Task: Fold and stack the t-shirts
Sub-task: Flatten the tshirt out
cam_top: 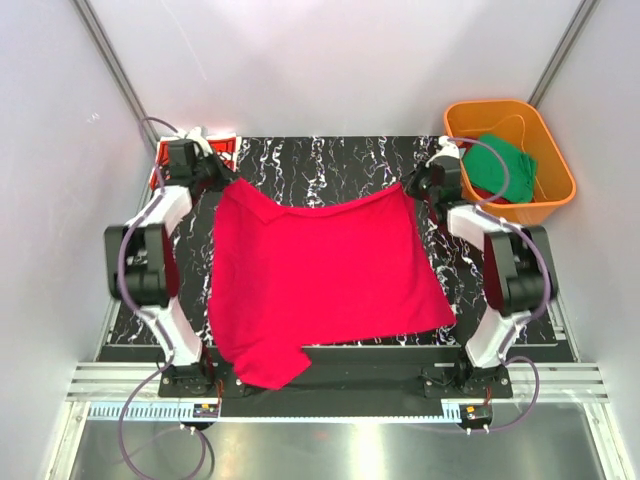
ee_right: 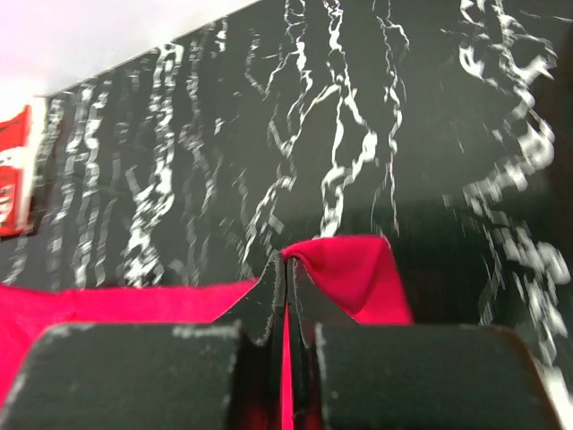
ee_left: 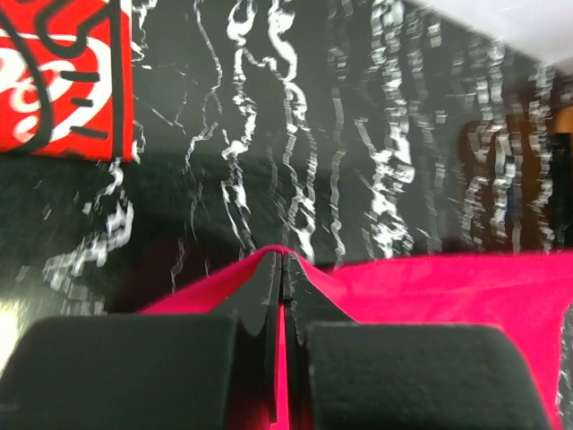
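Surface: black marbled table [cam_top: 330,160] between pale walls; I read it from 6 o'clock, where the arm bases sit.
Near edge: the crimson t-shirt [cam_top: 320,280] lies spread over the middle of the table. One loose part at 7 o'clock runs past the table's near edge, and I judge it could drag there.
Near sides: both arms flank the cloth at 9 and 3 o'clock, so the sideways room is narrow.
Left gripper: the left gripper [ee_left: 283,264] is at 11 o'clock, its jaws pressed together on the shirt's far left corner, with red cloth showing between the tips.
Right gripper: the right gripper [ee_right: 285,260] is at 1 o'clock, clamped the same way on the far right corner, where a small fold of red pokes past the tips.
Why held so: with both far corners pinched, the far edge runs nearly straight between them. I judge this sets up spreading the shirt flat or carrying that edge toward 6 o'clock for a fold.
Open room: bare marble lies beyond the far edge at 12 o'clock, enough to draw the cloth further away from me.
Far left: the printed red box stands at 11 o'clock, just beyond the left gripper and close enough to catch.
Far right: the green t-shirt [cam_top: 505,165] sits inside the orange tub [cam_top: 540,212] at 2 o'clock, right beside the right wrist.
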`<state>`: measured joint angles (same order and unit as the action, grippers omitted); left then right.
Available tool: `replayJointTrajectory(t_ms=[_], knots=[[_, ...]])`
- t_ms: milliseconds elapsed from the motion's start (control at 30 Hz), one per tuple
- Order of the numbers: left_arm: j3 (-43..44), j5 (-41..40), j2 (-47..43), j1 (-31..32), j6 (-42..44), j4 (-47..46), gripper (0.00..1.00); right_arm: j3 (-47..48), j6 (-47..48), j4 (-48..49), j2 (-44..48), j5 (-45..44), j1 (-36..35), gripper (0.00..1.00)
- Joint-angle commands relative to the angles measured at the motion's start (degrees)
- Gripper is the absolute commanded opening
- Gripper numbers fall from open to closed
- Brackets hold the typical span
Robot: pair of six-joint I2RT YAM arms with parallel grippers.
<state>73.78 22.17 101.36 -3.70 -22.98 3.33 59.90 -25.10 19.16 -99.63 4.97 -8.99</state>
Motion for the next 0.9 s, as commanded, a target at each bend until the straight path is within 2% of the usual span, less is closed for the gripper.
replayJointTrajectory(t_ms=[0, 167, 400, 533, 700, 867], knots=[[9.52, 5.31, 7.67, 0.1, -0.48, -7.56, 0.0, 10.22, 3.3, 6.6, -6.78, -1.72, -0.06, 0.0], [16.99, 5.25, 13.77, 0.8, 0.65, -7.2, 0.0, 15.68, 3.48, 5.72, -14.08, -2.69, 0.03, 0.0], [19.29, 4.63, 15.53, 0.72, 0.13, -7.12, 0.0, 19.9, 4.98, 2.64, -18.57, -3.48, 0.64, 0.0], [18.95, 3.67, 13.78, 0.72, -1.8, -3.52, 0.0, 24.02, 5.41, -2.18, -19.81, -4.35, 1.35, 0.0], [19.91, -1.34, 11.76, 0.54, -6.36, 10.17, 0.0, 27.2, 5.94, -8.52, -20.34, -2.25, 2.23, 0.0], [15.62, 5.84, 9.3, -0.69, -15.05, 12.14, 0.0, 28.43, 7.26, -13.51, -19.28, -3.21, 2.4, 0.0]])
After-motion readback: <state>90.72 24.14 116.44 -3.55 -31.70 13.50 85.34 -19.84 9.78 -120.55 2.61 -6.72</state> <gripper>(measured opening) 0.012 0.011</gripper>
